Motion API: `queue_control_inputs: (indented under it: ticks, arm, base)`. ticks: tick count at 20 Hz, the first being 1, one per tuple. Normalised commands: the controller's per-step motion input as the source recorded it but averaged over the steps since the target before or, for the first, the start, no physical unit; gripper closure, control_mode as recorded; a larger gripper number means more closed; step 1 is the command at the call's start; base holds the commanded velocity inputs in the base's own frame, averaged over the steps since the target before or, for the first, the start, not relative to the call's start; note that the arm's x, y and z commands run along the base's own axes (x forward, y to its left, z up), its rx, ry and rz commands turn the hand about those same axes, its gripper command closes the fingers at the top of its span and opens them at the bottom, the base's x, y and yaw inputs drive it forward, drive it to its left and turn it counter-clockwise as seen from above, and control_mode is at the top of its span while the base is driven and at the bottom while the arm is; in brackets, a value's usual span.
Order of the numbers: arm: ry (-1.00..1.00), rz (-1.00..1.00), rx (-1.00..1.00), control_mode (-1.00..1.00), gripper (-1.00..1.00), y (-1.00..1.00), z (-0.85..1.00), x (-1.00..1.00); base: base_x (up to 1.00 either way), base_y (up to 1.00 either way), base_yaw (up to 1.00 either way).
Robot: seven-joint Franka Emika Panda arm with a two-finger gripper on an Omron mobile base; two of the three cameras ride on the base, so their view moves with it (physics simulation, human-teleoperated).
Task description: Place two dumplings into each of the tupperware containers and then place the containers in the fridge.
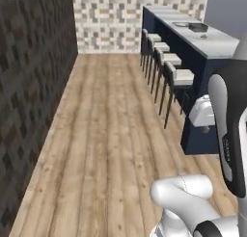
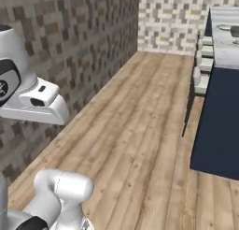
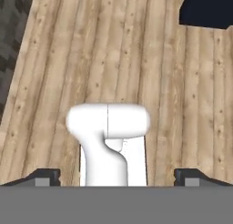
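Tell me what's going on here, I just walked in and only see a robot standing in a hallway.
Nothing is being handled yet. The white arm's two-finger gripper is open and empty, pointing down at the pale wooden plank floor. The robot stands in an aisle between a dark mottled tiled wall and a dark blue kitchen island with a grey top, lined with grey stools. A dark flat item lies on that top, too small to identify.

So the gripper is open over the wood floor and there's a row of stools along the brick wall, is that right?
Not quite. The stools stand along the dark blue counter, not the brick wall, as the left base view shows. The gripper is open over the wood floor.
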Motion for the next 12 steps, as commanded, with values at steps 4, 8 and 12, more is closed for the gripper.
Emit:
queue_control_inputs:
  ticks: [4, 8, 12]
  arm:
    - [0.00, 0.00, 0.00, 1.00, -1.00, 0.00, 0.00, 0.00]
    - [0.00, 0.00, 0.00, 1.00, -1.00, 0.00, 0.00, 0.00]
    - [0.00, 0.00, 0.00, 1.00, -1.00, 0.00, 0.00, 0.00]
  base:
    - [0.96, 0.80, -0.56]
    - [0.98, 0.86, -0.55]
    - [0.98, 0.92, -0.56]
